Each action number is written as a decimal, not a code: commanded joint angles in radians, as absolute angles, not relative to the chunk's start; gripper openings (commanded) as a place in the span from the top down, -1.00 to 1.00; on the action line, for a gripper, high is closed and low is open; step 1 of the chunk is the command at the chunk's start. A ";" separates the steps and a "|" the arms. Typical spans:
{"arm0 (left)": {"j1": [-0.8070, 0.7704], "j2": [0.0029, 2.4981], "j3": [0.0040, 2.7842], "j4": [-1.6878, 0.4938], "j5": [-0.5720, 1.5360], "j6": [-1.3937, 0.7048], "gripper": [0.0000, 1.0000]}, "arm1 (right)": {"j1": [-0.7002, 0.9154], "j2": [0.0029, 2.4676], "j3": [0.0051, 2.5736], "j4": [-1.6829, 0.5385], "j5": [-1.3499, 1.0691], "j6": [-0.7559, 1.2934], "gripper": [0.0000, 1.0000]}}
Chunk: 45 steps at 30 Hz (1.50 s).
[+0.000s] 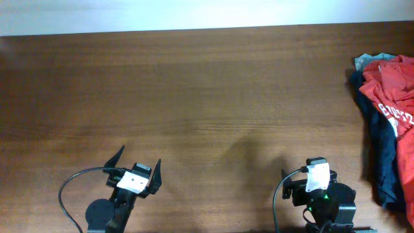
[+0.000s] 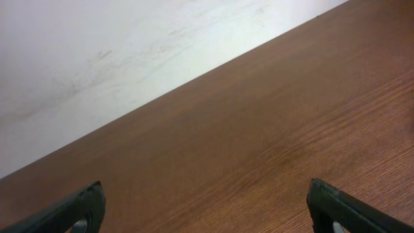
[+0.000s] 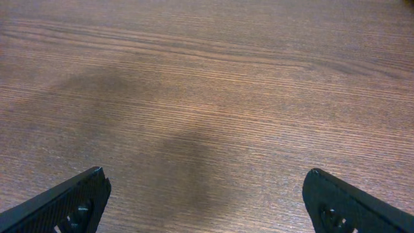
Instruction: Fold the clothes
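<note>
The clothes (image 1: 392, 97) lie in a heap at the table's right edge in the overhead view. On top is an orange-red T-shirt (image 1: 401, 81) with white lettering. A navy garment (image 1: 383, 152) lies under it, and a grey piece (image 1: 366, 61) shows at the back. My left gripper (image 1: 138, 163) stands open at the front left, far from the heap, and holds nothing. My right gripper (image 3: 204, 178) is open over bare wood at the front right, a short way left of the heap. Neither wrist view shows any cloth.
The brown wooden table (image 1: 194, 97) fills the overhead view. A pale wall (image 2: 97, 58) runs behind its far edge. Black cables (image 1: 68, 188) loop beside both arm bases at the front edge. The heap runs past the right border of the overhead view.
</note>
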State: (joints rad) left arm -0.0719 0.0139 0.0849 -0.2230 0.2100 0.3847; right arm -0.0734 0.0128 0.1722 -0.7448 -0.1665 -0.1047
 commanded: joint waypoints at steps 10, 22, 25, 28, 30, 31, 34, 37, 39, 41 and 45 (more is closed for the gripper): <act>-0.076 0.007 0.072 -0.221 0.221 0.382 -0.99 | -0.080 0.004 0.167 -0.749 -0.074 -0.100 -0.98; -0.076 0.007 0.072 -0.220 0.221 0.382 -0.99 | -0.080 0.004 0.167 -0.608 -0.117 -0.096 -0.98; -0.076 0.007 0.072 -0.221 0.226 0.382 -0.99 | -0.080 0.004 0.167 -0.529 -0.290 -0.096 -0.97; -0.076 0.007 0.072 -0.220 0.275 0.382 -0.99 | -0.080 0.004 0.167 -0.486 -0.543 -0.096 -0.98; -0.076 0.007 0.072 -0.217 0.303 0.382 -0.99 | -0.080 0.004 0.167 -0.456 -0.621 -0.097 -0.97; -0.076 0.007 0.072 -0.217 0.337 0.382 -0.99 | -0.080 0.004 0.167 -0.430 -0.638 -0.096 -0.98; -0.076 0.007 0.073 -0.217 0.455 0.382 -0.99 | -0.080 0.004 0.167 -0.408 -0.784 -0.096 -0.98; -0.076 0.007 0.073 -0.216 0.578 0.382 -0.99 | -0.080 0.004 0.167 -0.410 -1.000 -0.096 -0.98; -0.076 0.007 0.073 -0.206 0.655 0.382 -0.99 | -0.080 0.004 0.167 -0.397 -1.046 -0.084 -0.98; -0.076 0.007 0.073 -0.189 0.712 0.382 -0.99 | -0.080 0.004 0.167 -0.375 -1.043 -0.008 -0.97; -0.076 0.007 0.073 -0.118 0.862 0.367 -0.99 | -0.080 0.004 0.168 -0.306 -1.031 0.142 -0.97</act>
State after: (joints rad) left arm -0.0719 0.0139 0.0834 -0.1608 0.6735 0.3847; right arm -0.0753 0.0120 0.1692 -0.3382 -0.9817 0.0036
